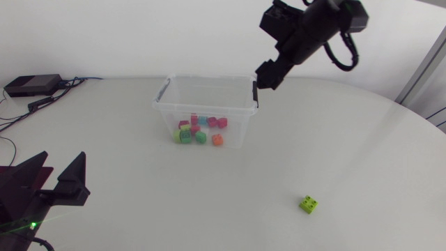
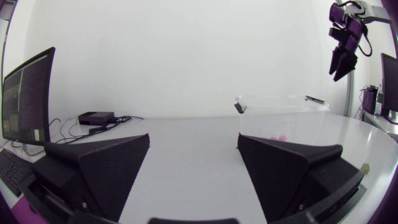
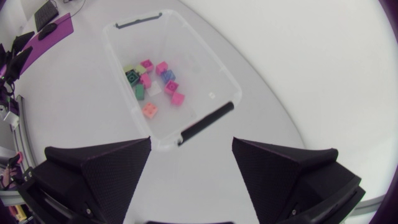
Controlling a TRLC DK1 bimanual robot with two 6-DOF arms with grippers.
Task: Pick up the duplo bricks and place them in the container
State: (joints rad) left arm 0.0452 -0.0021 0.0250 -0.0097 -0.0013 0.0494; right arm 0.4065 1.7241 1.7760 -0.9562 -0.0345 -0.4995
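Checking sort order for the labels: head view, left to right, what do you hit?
left gripper → clear container, holding mixed duplo bricks → right gripper, above the container's right end → lime-green duplo brick, alone on the table.

The left gripper (image 2: 193, 140) sits low over the white counter (image 2: 174, 124), its two black fingers spread wide with only bare surface between them. Ahead of it, past one finger, stands a clear container (image 2: 273, 112) with black clips on its rim; a few pink bricks (image 2: 278, 135) show faintly through its wall. The right gripper (image 2: 341, 62) hangs high above the container. A pale green brick (image 2: 367, 167) lies beside the same finger. A small black box (image 2: 96, 117) with cables rests farther off.
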